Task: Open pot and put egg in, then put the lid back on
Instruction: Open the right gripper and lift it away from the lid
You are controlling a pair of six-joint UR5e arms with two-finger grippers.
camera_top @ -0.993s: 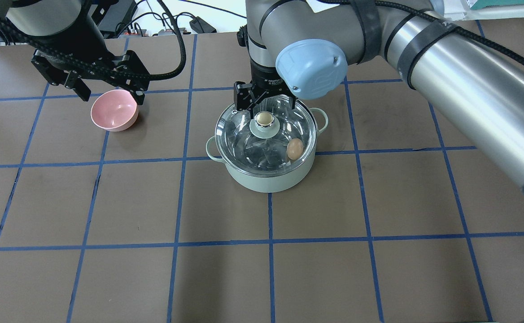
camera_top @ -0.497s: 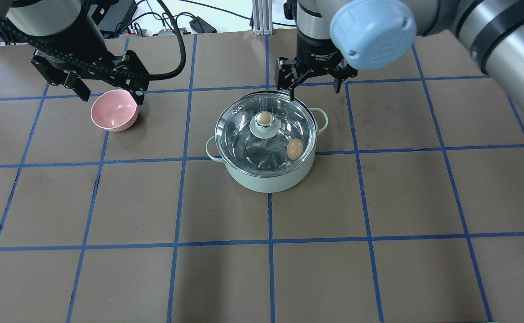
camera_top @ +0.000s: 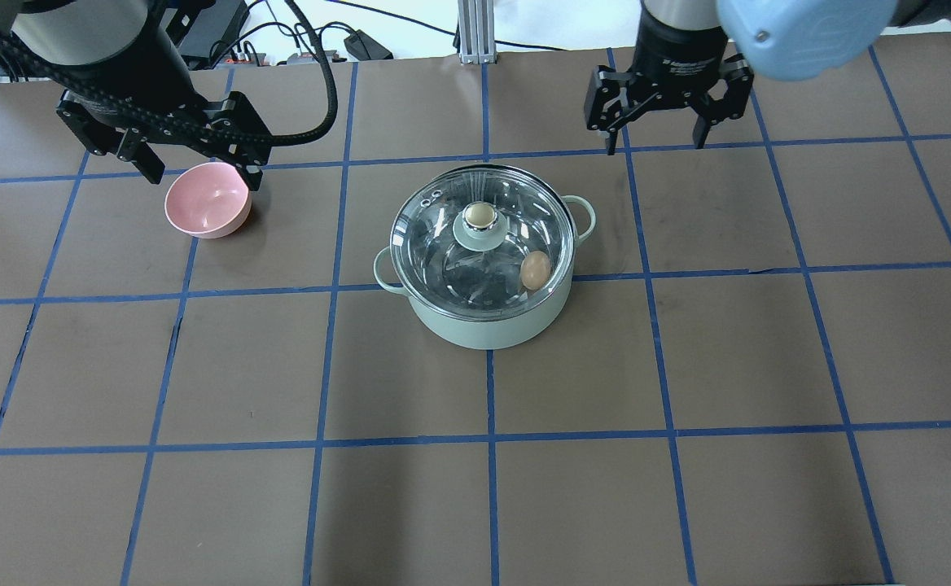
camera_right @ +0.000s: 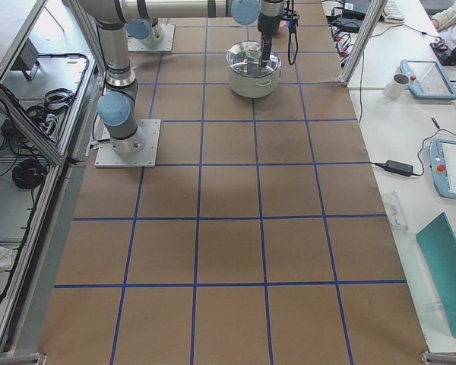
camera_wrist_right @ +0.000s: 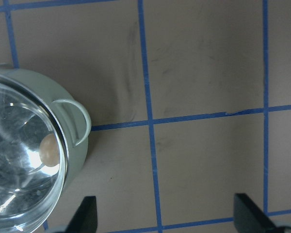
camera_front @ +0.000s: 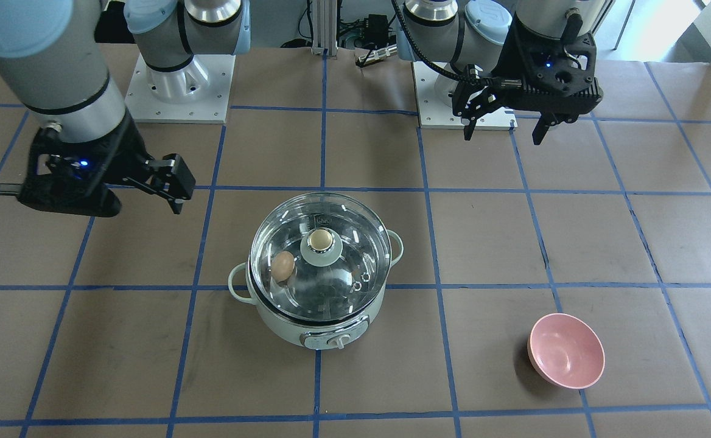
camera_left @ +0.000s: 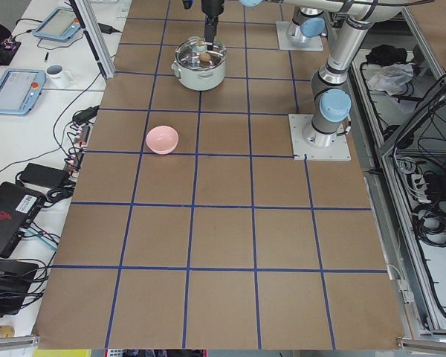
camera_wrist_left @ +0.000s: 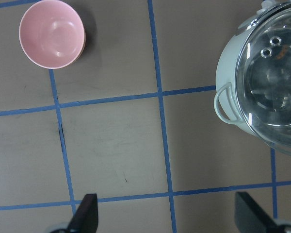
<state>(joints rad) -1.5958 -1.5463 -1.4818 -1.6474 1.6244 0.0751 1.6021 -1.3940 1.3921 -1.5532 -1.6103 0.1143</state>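
L claw (camera_top: pixel 203 177) hangs above the bench (camera_top: pixel 687 366), fingers spread wide, nothing btwn them. Pink bowl (camera_top: pixel 207 203) sits on the bench below it, not touched. Well off to that claw's right is the pot (camera_top: pixel 488 325), upright on the bench w/ lid (camera_top: pixel 443 236) seated on its rim, knob up. Egg (camera_top: pixel 535 269) lies inside the pot under the glass, on the side nearer the R claw. R claw (camera_top: pixel 655 147) hovers beyond the pot's handle, apart from it, fingers spread, empty.
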